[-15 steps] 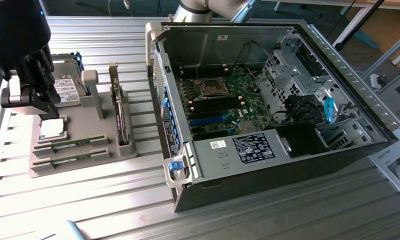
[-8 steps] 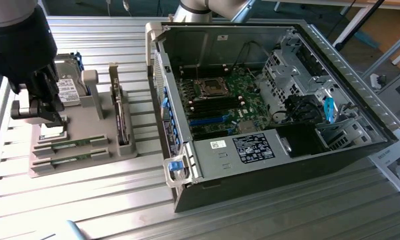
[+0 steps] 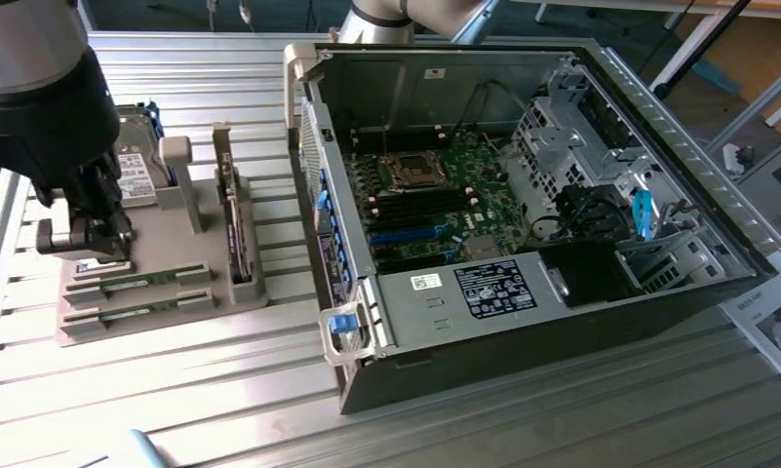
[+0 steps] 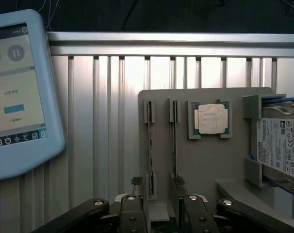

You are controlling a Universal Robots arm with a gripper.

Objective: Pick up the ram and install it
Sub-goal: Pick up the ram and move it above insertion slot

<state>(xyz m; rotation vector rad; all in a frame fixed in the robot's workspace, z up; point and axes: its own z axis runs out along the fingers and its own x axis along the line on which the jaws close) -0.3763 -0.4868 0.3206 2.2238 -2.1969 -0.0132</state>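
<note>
A: Status from the exterior view?

B: I've got the gripper [image 3: 94, 252] low over the grey holder [image 3: 169, 246], at one end of the slots. The ram [image 3: 140, 284] stands there on edge, two sticks side by side, so both faces can be reached. The computer case [image 3: 390, 93] lies open just beside.

A: And the wrist view?

B: My fingers [image 4: 133, 213] are spread, holding nothing, above the sticks' near ends. Which stick I'm lined up on, I can't tell.

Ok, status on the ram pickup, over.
Gripper open, low over grey holder. Ram sticks seated in slots, none held. Processor chip and hard drive sit beside, not blocking.
</note>
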